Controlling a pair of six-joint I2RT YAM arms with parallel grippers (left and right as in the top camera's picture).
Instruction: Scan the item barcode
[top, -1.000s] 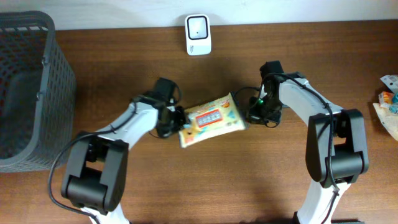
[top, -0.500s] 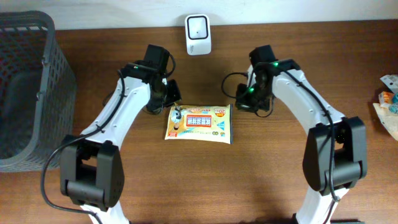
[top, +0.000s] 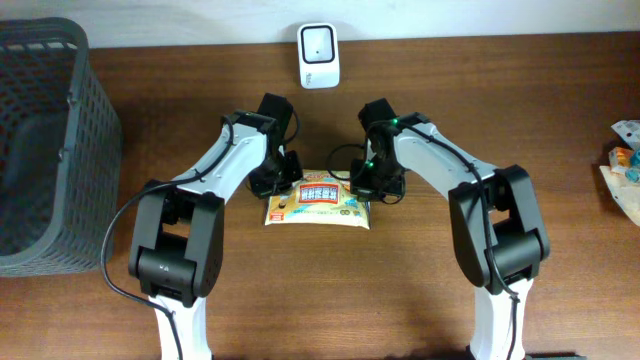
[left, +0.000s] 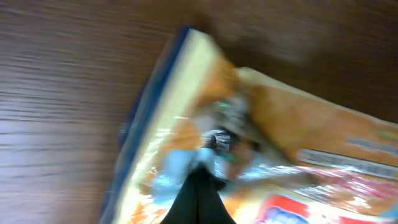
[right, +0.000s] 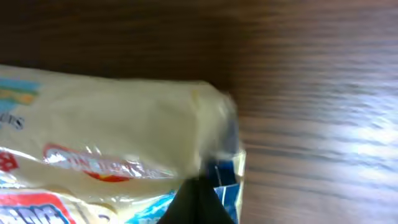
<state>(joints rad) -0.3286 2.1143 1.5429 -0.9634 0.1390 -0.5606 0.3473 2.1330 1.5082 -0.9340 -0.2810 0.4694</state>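
The item, a flat yellow and orange snack packet (top: 318, 203), lies face up on the wooden table between both arms. My left gripper (top: 283, 184) is shut, its tip down on the packet's upper left corner. My right gripper (top: 363, 186) is also shut, at the upper right corner. In the left wrist view the closed black fingers (left: 200, 202) point onto the blurred packet (left: 298, 143). In the right wrist view the closed fingers (right: 199, 205) lie over the packet's blue end (right: 106, 124). No barcode shows. The white scanner (top: 318, 43) stands at the far edge.
A dark mesh basket (top: 40, 140) fills the left side of the table. Some wrapped goods (top: 626, 165) lie at the right edge. The table's back edge meets a white wall just behind the scanner.
A second ago the packet sat tilted between the two shut grippers. Both arms then drew back towards the scanner, leaving it flat. Now both tips have come back down onto its upper corners.
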